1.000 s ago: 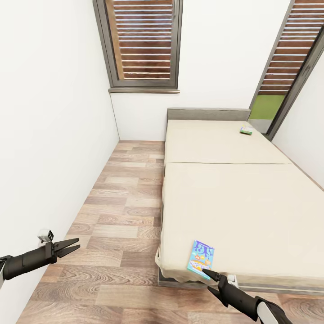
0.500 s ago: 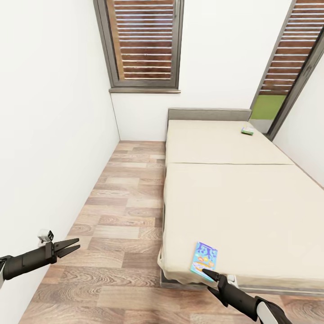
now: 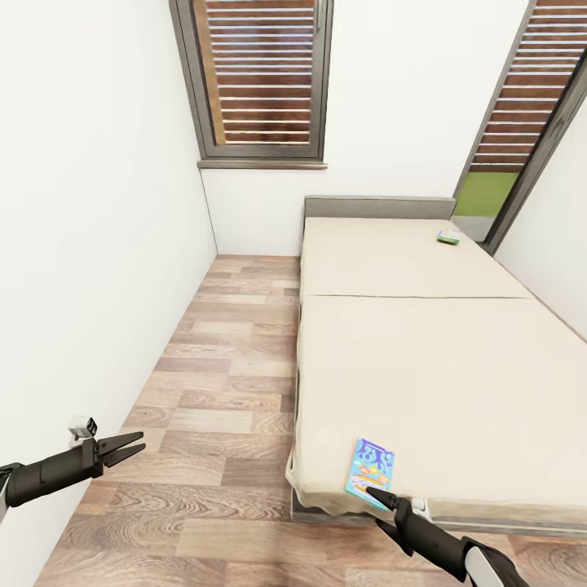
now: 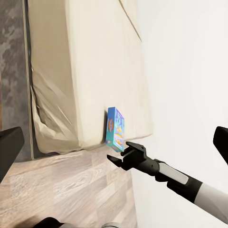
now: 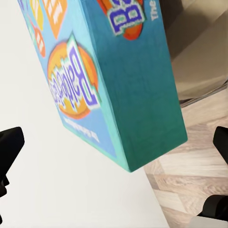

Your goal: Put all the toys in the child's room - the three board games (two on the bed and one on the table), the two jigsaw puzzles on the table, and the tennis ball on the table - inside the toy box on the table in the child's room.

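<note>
A: What step is in hand?

B: The first pickup from the bed, I'd judge. The right gripper (image 3: 377,494) sits at the near corner of the bed (image 3: 424,359), its jaws spread wide, with the blue board game's near end between the tips. In the right wrist view the box (image 5: 109,80) lies between the two open fingers, not yet pinched.

A: And the next move?

B: Ease forward so the fingers straddle more of the box, then close. It lies flat close to the mattress edge, so a careless push could slide it across the mattress instead of gripping it.

A: The other arm?

B: The left gripper (image 3: 122,448) hangs out over the wooden floor (image 3: 220,391), fingers spread wide, holding nothing.

A: Room to move?

B: A bare strip of floor runs between the white wall (image 3: 90,244) and the bed's side. The mattress is bare through the middle.

A: Farther off?

B: The green-white board game (image 3: 447,237) rests near the headboard (image 3: 379,206), towards the far side, well apart from the blue one.
</note>
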### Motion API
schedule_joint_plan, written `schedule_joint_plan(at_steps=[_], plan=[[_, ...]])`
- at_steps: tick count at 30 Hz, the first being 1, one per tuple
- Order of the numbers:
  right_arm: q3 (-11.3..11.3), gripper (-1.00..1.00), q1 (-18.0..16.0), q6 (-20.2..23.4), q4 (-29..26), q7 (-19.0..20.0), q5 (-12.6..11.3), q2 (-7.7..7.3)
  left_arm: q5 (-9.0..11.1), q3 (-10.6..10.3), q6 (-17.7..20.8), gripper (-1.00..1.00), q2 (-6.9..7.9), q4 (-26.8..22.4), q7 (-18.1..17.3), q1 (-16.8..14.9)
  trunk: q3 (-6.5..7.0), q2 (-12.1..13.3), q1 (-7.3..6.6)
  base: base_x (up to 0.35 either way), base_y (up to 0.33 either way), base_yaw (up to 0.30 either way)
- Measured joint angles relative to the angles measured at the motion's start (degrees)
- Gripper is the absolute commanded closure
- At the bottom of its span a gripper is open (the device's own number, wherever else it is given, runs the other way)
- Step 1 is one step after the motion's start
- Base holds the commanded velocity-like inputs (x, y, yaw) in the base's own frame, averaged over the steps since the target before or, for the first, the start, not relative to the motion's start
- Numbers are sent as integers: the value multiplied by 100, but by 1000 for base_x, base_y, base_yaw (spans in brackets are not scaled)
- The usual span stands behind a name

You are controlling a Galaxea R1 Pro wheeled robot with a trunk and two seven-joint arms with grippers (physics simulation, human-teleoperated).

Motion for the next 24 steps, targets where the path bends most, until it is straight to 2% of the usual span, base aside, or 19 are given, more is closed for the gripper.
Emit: schedule_joint_plan(at_steps=[22,23,24], plan=[[2,-100,1,-9,2,0,0,0,6,0,0,-100,0,0,0,0,0,0,0,39,0,0],[2,100,1,-9,1,0,0,0,6,0,0,-100,0,0,0,0,0,0,0,2,0,0],[3,100,1,-7,1,-1,-2,0,7,0,0,-100,0,0,0,0,0,0,0,2,0,0]])
